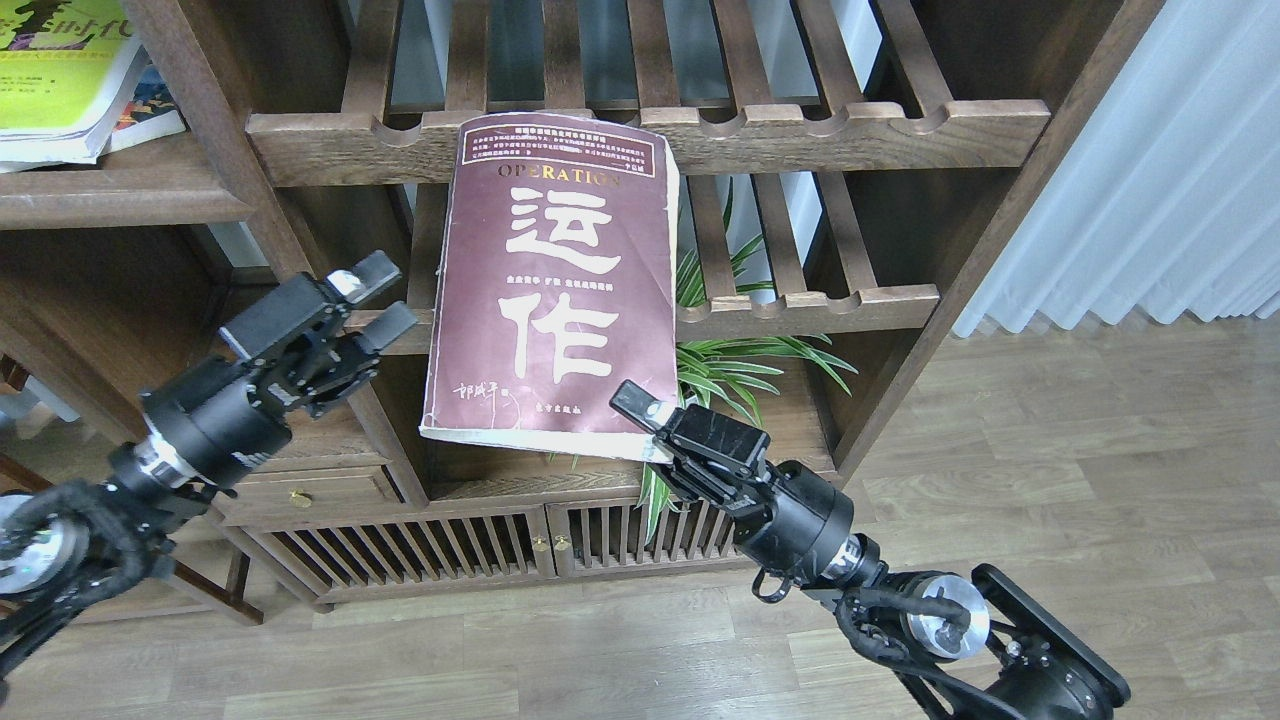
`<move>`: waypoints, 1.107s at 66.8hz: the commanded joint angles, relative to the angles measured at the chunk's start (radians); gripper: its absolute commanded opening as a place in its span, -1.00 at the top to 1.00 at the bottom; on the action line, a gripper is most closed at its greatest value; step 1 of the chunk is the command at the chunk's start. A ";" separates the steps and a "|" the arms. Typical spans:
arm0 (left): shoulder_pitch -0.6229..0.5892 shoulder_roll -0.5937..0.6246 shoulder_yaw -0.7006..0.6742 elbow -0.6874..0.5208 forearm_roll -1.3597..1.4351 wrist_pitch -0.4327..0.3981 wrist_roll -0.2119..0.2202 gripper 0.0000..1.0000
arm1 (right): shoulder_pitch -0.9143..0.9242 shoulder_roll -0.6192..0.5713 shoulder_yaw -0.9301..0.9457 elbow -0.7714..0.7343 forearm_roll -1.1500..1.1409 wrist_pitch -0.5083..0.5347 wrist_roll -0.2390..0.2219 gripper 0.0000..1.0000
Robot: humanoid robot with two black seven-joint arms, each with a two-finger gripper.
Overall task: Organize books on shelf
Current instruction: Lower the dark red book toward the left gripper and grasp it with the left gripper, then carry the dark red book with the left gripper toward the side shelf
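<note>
My right gripper is shut on the lower right corner of the thick maroon book with big white Chinese characters, holding it up in front of the slatted racks. My left gripper is open and empty, just left of the book's left edge and apart from it. The yellow-green book lies on the solid dark wood shelf at the upper left, on top of another book whose cover is mostly hidden. The green "300" book cannot be made out.
Two slatted racks with notched rails stand behind the book. A green plant sits behind the lower rack. A low cabinet with slatted doors is below. A white curtain hangs at the right over wood floor.
</note>
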 commanded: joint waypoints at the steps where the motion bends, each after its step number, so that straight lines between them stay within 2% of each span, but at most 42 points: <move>1: -0.025 -0.092 0.003 0.018 0.015 0.000 0.001 -0.81 | 0.006 0.005 -0.009 0.003 -0.007 0.000 0.000 0.99; 8: -0.061 -0.193 0.004 0.068 0.019 0.000 0.004 -0.81 | 0.007 0.028 -0.019 0.003 -0.028 0.000 0.000 0.99; 21: -0.075 -0.245 0.004 0.120 0.036 0.000 0.010 -0.77 | 0.007 0.054 -0.019 0.003 -0.044 0.000 0.000 0.99; 26: -0.074 -0.256 0.004 0.143 0.039 0.000 0.010 -0.44 | 0.009 0.061 -0.019 0.003 -0.044 0.000 0.000 0.99; 28: -0.068 -0.256 0.004 0.148 0.039 0.000 0.010 -0.24 | 0.007 0.062 -0.019 0.003 -0.045 0.000 0.000 0.99; 29: -0.063 -0.256 0.004 0.148 0.038 0.000 0.009 -0.07 | 0.007 0.064 -0.019 0.003 -0.044 0.000 0.000 0.98; 32: -0.058 -0.256 0.004 0.148 0.038 0.000 0.009 0.23 | 0.007 0.064 -0.019 0.003 -0.045 0.000 0.000 0.98; 33: -0.057 -0.256 0.004 0.150 0.036 0.000 0.009 0.39 | 0.007 0.065 -0.019 0.003 -0.045 0.000 0.000 0.98; 35: -0.055 -0.259 0.006 0.153 0.033 0.000 0.007 0.85 | 0.007 0.065 -0.019 0.003 -0.044 0.000 0.000 0.98; 36: -0.055 -0.261 0.007 0.153 0.033 0.000 0.007 0.93 | 0.007 0.065 -0.019 0.003 -0.044 0.000 0.000 0.98; 48: -0.057 -0.253 0.067 0.159 0.041 0.000 0.016 0.99 | 0.007 0.068 -0.019 0.001 -0.045 0.000 0.000 0.97; 54: -0.051 -0.239 0.063 0.162 0.041 0.000 0.055 1.00 | 0.011 0.068 -0.019 0.001 -0.044 0.000 0.000 0.96; 55: -0.048 -0.219 0.060 0.162 0.041 0.000 0.084 1.00 | 0.011 0.068 -0.018 0.000 -0.044 0.000 0.000 0.94; 57: -0.046 -0.207 0.058 0.163 0.041 0.000 0.096 1.00 | 0.011 0.068 -0.018 -0.002 -0.044 0.000 0.000 0.94; 74: -0.034 -0.055 0.021 0.176 0.035 0.000 0.102 1.00 | 0.009 0.084 -0.018 -0.019 -0.044 0.000 0.000 0.81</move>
